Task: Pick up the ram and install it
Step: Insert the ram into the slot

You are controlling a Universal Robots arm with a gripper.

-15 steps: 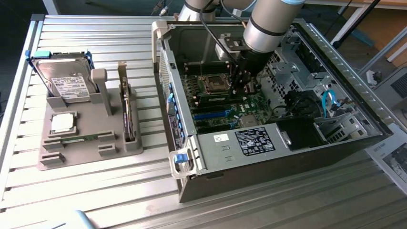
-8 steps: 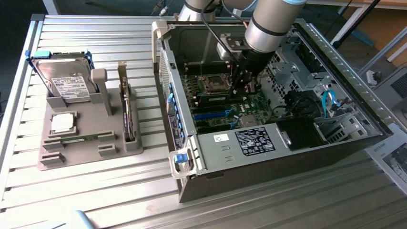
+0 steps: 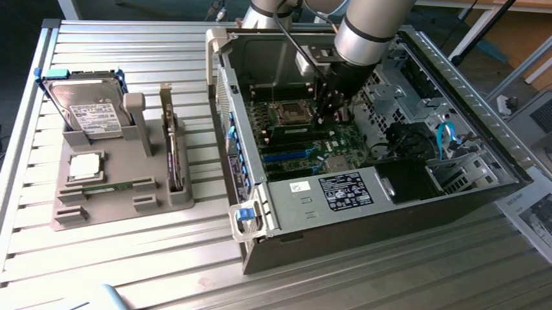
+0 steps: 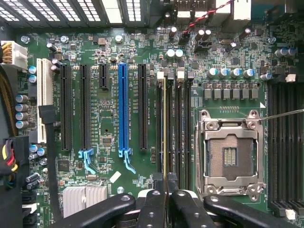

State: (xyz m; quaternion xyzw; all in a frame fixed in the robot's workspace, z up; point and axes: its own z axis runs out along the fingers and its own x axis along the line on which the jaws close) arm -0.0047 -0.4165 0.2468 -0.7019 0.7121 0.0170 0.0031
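Pincer (image 4: 165,186) closed on ram (image 4: 165,128), edge-on over memory slots (image 4: 183,133); exterior view adds open case (image 3: 459,79) and parts tray (image 3: 103,214) on bench (image 3: 129,271).

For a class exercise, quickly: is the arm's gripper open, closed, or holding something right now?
Gripper: closed on the long, thin green ram stick, seen edge-on over a black motherboard slot.
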